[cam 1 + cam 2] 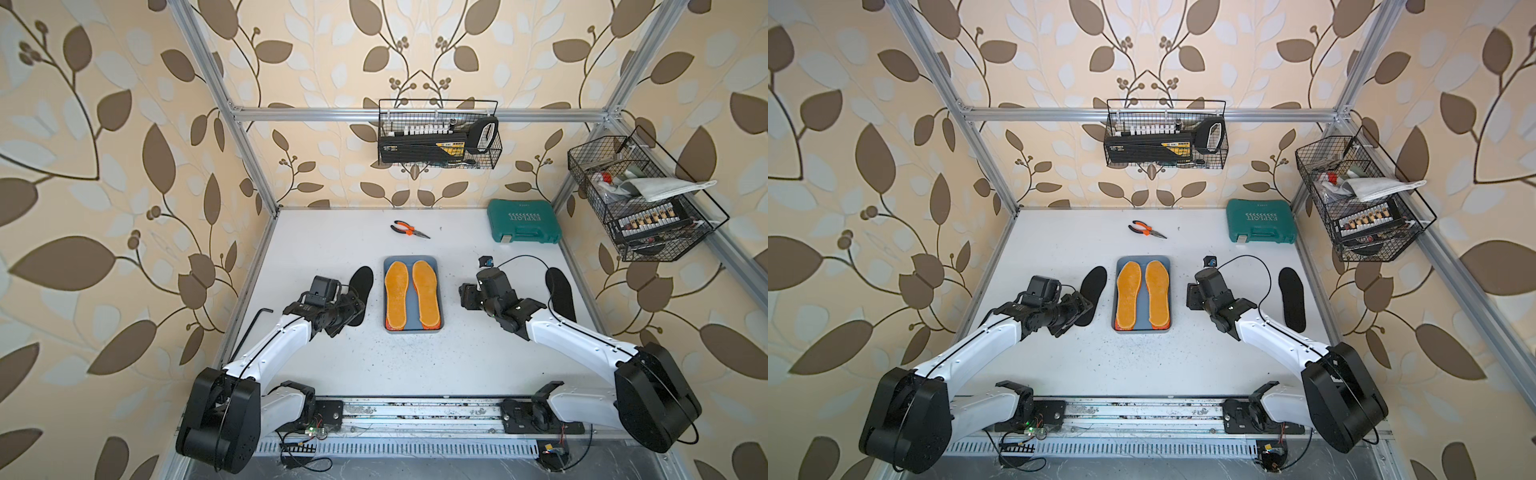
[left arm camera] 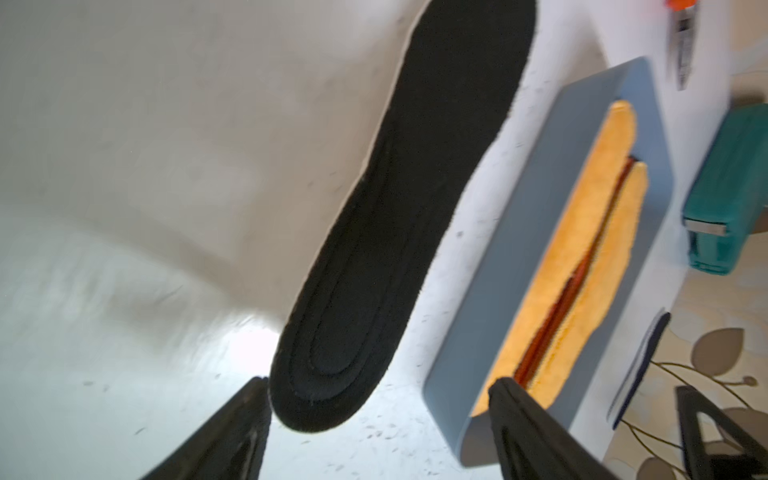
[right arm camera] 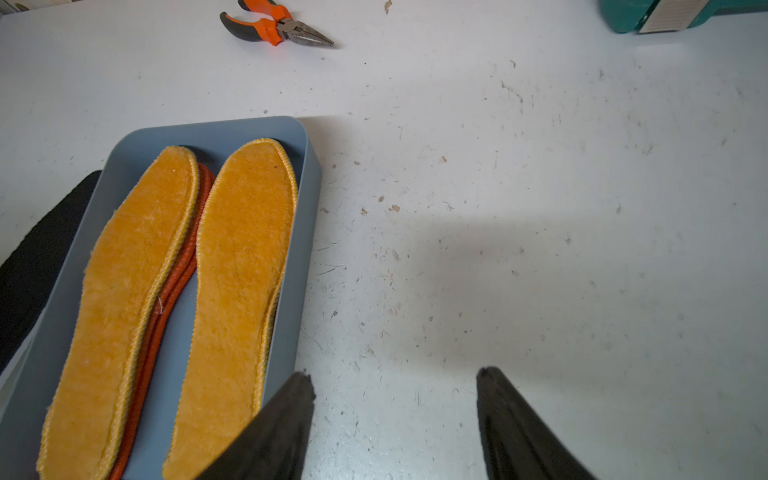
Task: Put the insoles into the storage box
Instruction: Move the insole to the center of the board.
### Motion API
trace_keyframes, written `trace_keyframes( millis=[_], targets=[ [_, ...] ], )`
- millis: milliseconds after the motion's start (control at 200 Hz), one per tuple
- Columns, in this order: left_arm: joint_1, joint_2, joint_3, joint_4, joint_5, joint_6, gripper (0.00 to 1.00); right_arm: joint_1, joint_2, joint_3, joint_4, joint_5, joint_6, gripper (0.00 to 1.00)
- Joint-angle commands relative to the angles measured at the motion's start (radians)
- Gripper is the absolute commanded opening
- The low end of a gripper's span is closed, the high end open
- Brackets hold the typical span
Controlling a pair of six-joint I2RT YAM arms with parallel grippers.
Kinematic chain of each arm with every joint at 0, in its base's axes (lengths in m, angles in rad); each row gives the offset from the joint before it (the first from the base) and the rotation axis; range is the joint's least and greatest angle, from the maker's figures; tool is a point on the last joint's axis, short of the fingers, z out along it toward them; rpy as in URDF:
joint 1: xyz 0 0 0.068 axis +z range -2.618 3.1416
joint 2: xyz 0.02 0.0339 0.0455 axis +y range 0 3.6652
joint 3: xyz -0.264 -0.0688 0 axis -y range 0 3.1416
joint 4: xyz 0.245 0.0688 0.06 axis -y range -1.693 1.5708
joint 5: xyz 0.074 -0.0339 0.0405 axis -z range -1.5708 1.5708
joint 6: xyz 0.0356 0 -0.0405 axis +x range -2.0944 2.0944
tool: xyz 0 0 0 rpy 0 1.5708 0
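Two orange-yellow fleecy insoles [image 1: 396,295] lie side by side, toes toward the back wall, inside the shallow blue-grey plastic storage box [image 1: 411,261] at the middle of the scuffed white tabletop [image 1: 457,357]. Beneath them, seen in the right wrist view, run the orange-red edges of further insoles [image 3: 180,266] stacked under the top pair; how many lie there cannot be told.

Two flat black insoles are outside the box, both on the table. One black insole [image 1: 362,279] lies just beside the box on the robot's left, its left edge partly hidden under the left arm in both top views. The other black insole [image 1: 561,295] lies well apart on the right, near the table's edge and beyond the right arm.

The left gripper [image 2: 380,384] hangs low over the heel of the nearer black insole with its jaws spread wide and gripping nothing. One fingertip [image 2: 259,395] stands just beside the heel's rim, and the other shows in front of the box's corner. Whether either touches the insole cannot be told.

The right gripper [image 3: 395,374] is likewise spread and empty, its jaws over bare table just beside the box's right wall.

Toward the back lie needle-nose pliers with orange-and-black handles [image 1: 409,230] and a closed green moulded tool case [image 1: 523,222]. Two black wire baskets of tools — one on the rear rail [image 1: 438,133], one on the right rail [image 1: 640,199] — hang from the aluminium frame.
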State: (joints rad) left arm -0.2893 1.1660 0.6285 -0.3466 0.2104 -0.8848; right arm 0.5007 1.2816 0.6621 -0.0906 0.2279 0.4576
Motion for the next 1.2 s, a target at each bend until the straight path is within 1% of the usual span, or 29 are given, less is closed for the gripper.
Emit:
trace_keyframes(
  millis=[0, 110, 175, 250, 315, 380, 405, 435, 510, 555, 615, 685, 750, 795, 835, 920, 960, 1065, 1195],
  targets=[
    [0.009, 0.017, 0.083, -0.012, -0.001, 0.159, 0.85, 0.005, -0.004, 0.009, 0.042, -0.084, -0.045, 0.65],
    [0.053, 0.068, 0.13, 0.016, 0.067, 0.199, 0.82, 0.032, -0.016, -0.004, 0.08, -0.095, -0.071, 0.65],
    [0.058, 0.104, 0.168, 0.004, 0.096, 0.207, 0.8, 0.038, -0.012, 0.0, 0.076, -0.082, -0.073, 0.65],
    [0.058, 0.119, 0.189, 0.022, 0.162, 0.222, 0.79, 0.039, -0.002, 0.009, 0.062, -0.071, -0.072, 0.65],
    [0.058, 0.121, 0.206, 0.012, 0.158, 0.246, 0.8, 0.039, 0.005, 0.015, 0.058, -0.072, -0.07, 0.65],
    [0.067, 0.127, 0.214, 0.005, 0.095, 0.289, 0.82, 0.041, 0.009, 0.017, 0.057, -0.076, -0.07, 0.65],
    [0.083, 0.135, 0.208, 0.018, 0.086, 0.304, 0.83, 0.043, 0.01, 0.018, 0.058, -0.078, -0.069, 0.66],
    [0.118, 0.149, 0.194, 0.056, 0.105, 0.319, 0.83, 0.043, 0.01, 0.018, 0.058, -0.079, -0.068, 0.65],
    [0.238, 0.218, 0.171, 0.151, 0.226, 0.315, 0.8, 0.045, 0.009, 0.016, 0.063, -0.084, -0.069, 0.65],
    [0.28, 0.265, 0.171, 0.202, 0.278, 0.326, 0.77, 0.048, 0.006, 0.013, 0.069, -0.09, -0.073, 0.66],
    [0.287, 0.348, 0.206, 0.193, 0.27, 0.368, 0.77, 0.061, -0.005, 0.001, 0.091, -0.107, -0.091, 0.66],
    [0.288, 0.421, 0.246, 0.196, 0.296, 0.403, 0.76, 0.087, -0.02, -0.014, 0.128, -0.131, -0.123, 0.67],
    [0.286, 0.475, 0.273, 0.201, 0.311, 0.417, 0.72, 0.113, -0.028, -0.024, 0.163, -0.159, -0.15, 0.67],
    [0.281, 0.503, 0.287, 0.201, 0.298, 0.428, 0.71, 0.13, -0.027, -0.025, 0.177, -0.171, -0.16, 0.68],
    [0.269, 0.519, 0.298, 0.195, 0.265, 0.441, 0.72, 0.141, -0.027, -0.024, 0.184, -0.178, -0.168, 0.67],
    [0.226, 0.552, 0.333, 0.154, 0.15, 0.473, 0.73, 0.154, -0.029, -0.025, 0.192, -0.174, -0.173, 0.68],
    [0.207, 0.572, 0.346, 0.145, 0.116, 0.484, 0.74, 0.156, -0.03, -0.025, 0.192, -0.17, -0.172, 0.68],
    [0.197, 0.626, 0.368, 0.149, 0.096, 0.466, 0.74, 0.156, -0.032, -0.027, 0.19, -0.159, -0.17, 0.68],
    [0.187, 0.674, 0.382, 0.17, 0.068, 0.455, 0.71, 0.157, -0.038, -0.031, 0.192, -0.15, -0.166, 0.68]
  ],
)
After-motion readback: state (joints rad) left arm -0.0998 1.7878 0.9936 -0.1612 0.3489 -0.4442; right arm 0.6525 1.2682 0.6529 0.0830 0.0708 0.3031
